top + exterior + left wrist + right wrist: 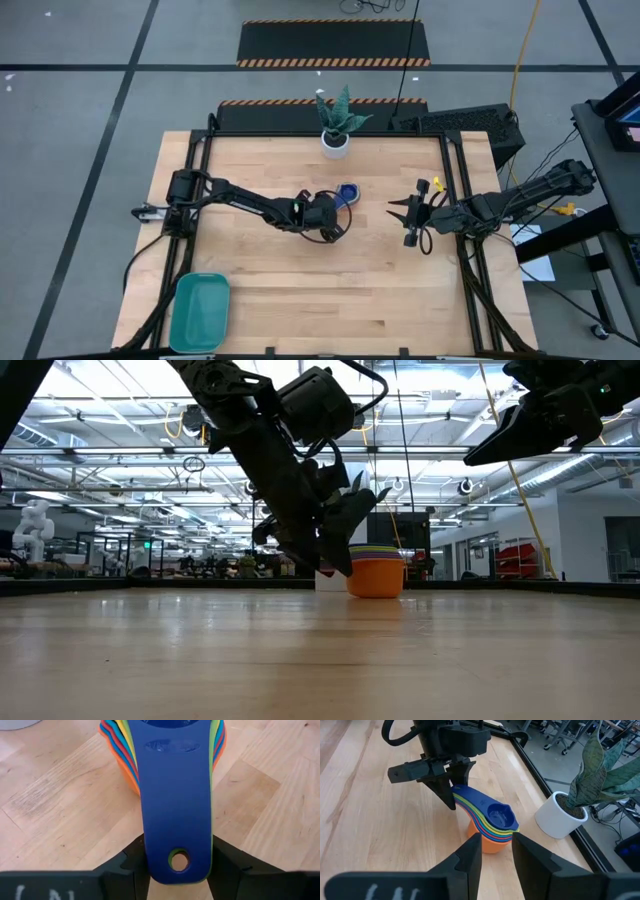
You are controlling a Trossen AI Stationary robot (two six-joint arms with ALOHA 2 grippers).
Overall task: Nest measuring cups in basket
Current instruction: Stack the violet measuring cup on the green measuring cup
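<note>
Left gripper [454, 782] of mine sits low at mid-table, its two dark fingers [125, 865] standing either side of the fanned flat handles of the nested plastic measuring cups [492, 827], navy handle uppermost. Jaws part-spread and straddling the handles; whether the pads already bite I cannot tell. No firm pinch to be seen.

Cups are stacked in one another, orange bowl outermost, navy on top, resting on the pale wood-plank table [300, 270] just in front of the white pot with the spiky green plant [336, 125].

Step in hand, as I judge it: taking hold of the stack by its handles. Next calls for a firm squeeze across the handle bundle, a level lift so no cup slips out, then a carry to the shallow teal rectangular plastic basket [198, 312], which lies well apart at the near left corner.

Room: open board between the stack and basket. Black frame rails run along the table's edges. Pot stands near the stack, so lift away from it. My right gripper [408, 212] hovers raised and empty, to the right of the stack, fingers somewhat apart.
</note>
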